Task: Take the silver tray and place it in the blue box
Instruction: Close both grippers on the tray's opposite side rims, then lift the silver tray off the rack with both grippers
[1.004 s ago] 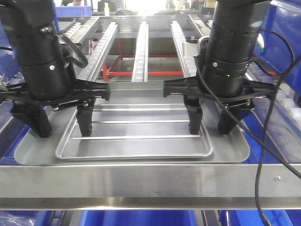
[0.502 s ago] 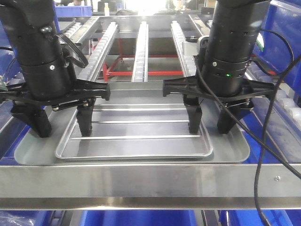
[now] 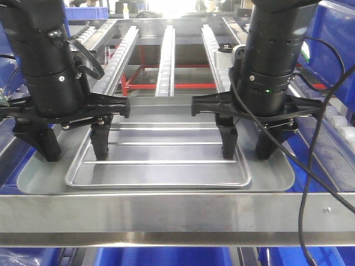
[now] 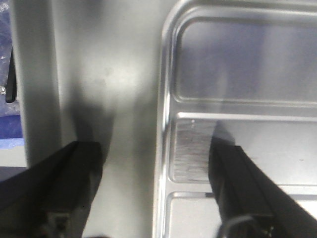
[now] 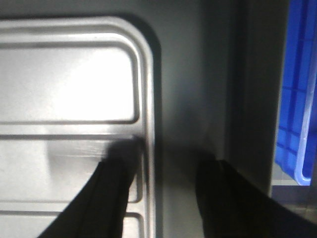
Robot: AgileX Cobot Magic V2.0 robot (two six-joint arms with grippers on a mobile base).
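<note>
Grasp stage: left gripper (image 3: 73, 152) and right gripper (image 3: 247, 151) both spread wide, silver tray (image 3: 158, 173) side rim between each one's fingers; next should be closing both, lifting level.

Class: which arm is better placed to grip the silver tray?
Right, marginally. The left tool and right tool, open, each straddle a rim of the silver tray, but the right's fingers sit closer to it.

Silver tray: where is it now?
Front view: the silver tray lies on the larger grey tray; the left pincer straddles its left rim, the right pincer its right rim.
</note>
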